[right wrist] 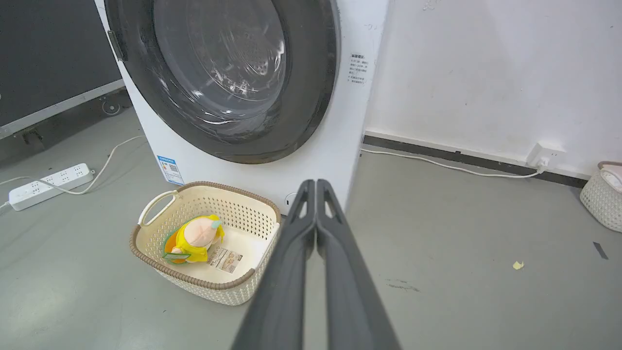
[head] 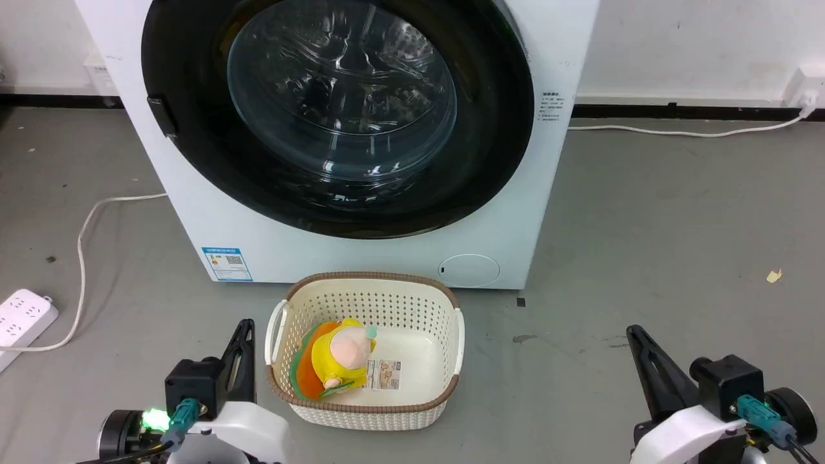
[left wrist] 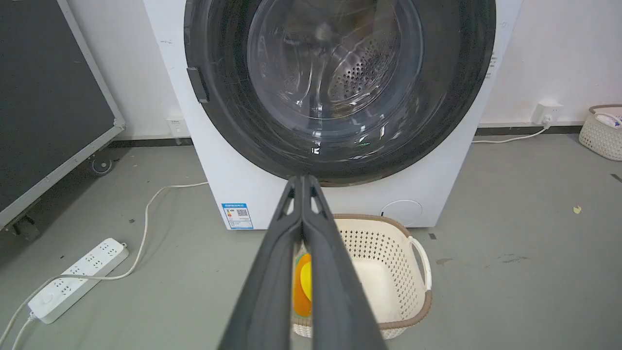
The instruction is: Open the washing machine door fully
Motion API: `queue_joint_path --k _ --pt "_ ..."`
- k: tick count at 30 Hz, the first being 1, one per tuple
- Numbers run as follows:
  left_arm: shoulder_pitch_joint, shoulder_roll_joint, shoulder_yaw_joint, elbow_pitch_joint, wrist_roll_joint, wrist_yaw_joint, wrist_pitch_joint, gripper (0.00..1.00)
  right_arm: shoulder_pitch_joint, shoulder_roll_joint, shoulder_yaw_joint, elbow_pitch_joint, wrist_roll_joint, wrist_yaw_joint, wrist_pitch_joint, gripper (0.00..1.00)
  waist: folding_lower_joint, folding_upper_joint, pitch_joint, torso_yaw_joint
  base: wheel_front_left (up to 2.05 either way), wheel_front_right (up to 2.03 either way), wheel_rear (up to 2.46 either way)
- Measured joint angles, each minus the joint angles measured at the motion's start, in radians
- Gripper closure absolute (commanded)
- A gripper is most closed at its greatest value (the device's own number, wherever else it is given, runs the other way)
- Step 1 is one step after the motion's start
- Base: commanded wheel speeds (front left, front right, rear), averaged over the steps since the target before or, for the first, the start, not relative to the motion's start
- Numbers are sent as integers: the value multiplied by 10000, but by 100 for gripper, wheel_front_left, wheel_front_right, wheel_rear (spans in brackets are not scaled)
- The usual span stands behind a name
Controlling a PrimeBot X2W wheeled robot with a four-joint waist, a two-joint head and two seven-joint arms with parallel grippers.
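Flush on the washing machine (head: 548, 212), the washing machine door (head: 338, 109) looks rigid, weighty, slick-rimmed; best hold is judged its left-edge tab (head: 161, 116). The left gripper (head: 245, 324) and right gripper (head: 635, 332) are clenched, empty.

Light: bright, even, from overhead.
Shadows: soft, faint, around basket (head: 367, 419) on the floor.
Glare: white streaks on glass of washing machine door (head: 338, 109), all 3 views.
Focus: sharp, no motion blur.
Distortion: wrist views wide-angle, straight lines bow twd edges.
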Motion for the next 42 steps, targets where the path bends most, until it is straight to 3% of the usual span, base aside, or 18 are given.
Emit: queue_joint_path --k 41,42 --pt "0 0 0 0 0 0 0 100 -1 0 -2 -2 0 -2 0 100 0 0 0 0 0 0 0" --pt "0 0 4 2 -2 0 0 0 3 -2 4 0 4 0 0 0 0 0 0 0 0 0 0"
